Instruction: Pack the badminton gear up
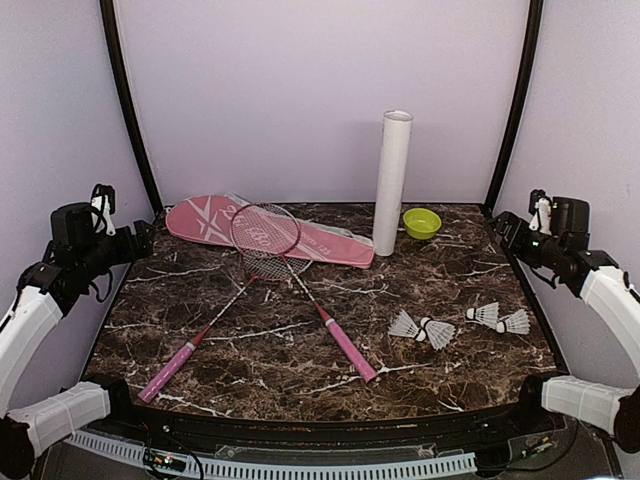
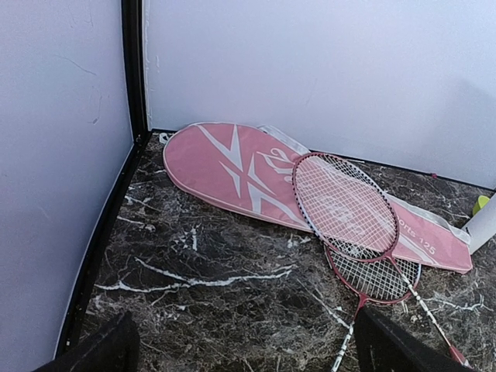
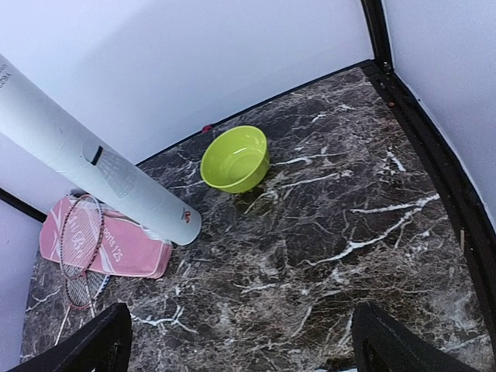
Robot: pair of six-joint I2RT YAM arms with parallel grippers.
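Note:
Two rackets lie crossed on the marble table, their red-pink heads (image 1: 266, 232) overlapping on the long pink racket cover (image 1: 205, 220) at the back left and their pink handles (image 1: 348, 348) pointing toward me. A tall white tube (image 1: 392, 185) stands upright at the back centre. Several white feather shuttlecocks (image 1: 438, 333) lie at the front right. My left gripper (image 1: 140, 240) hovers open at the left edge, looking at the cover (image 2: 225, 167) and racket heads (image 2: 345, 205). My right gripper (image 1: 505, 228) hovers open at the right edge, facing the tube (image 3: 85, 159). Neither holds anything.
A small lime-green bowl (image 1: 421, 222) sits right of the tube, also in the right wrist view as the bowl (image 3: 235, 159). Lilac walls with black corner posts (image 1: 130, 110) close in the back and sides. A black rim (image 1: 300, 425) runs along the table's near edge.

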